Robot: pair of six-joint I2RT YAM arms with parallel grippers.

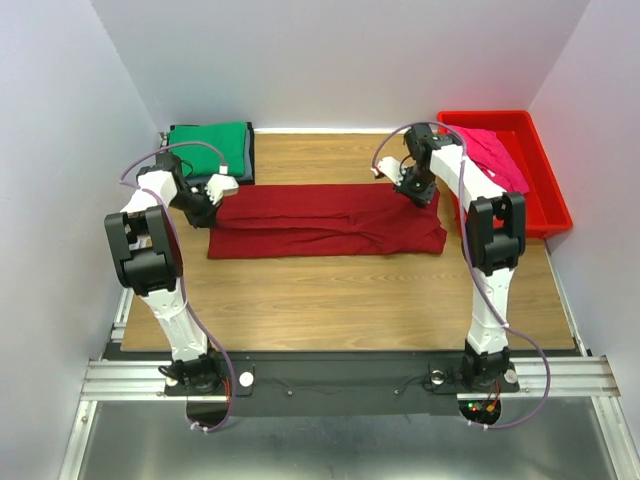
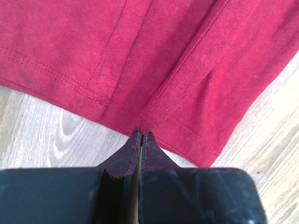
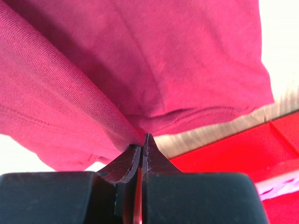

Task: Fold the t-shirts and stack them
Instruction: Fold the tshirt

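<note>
maroon t-shirt (image 1: 325,220) gripped by left hand (image 2: 141,135) and right hand (image 3: 142,139).

This looks like a robotics lab test cell: plain white panels (image 1: 350,60) box in the wood-grain table (image 1: 330,290) ahead of and to either side of the jaws, while behind them the left arm (image 1: 145,250) and right arm (image 1: 490,235) are bolted to an aluminium rail (image 1: 130,376).
</note>
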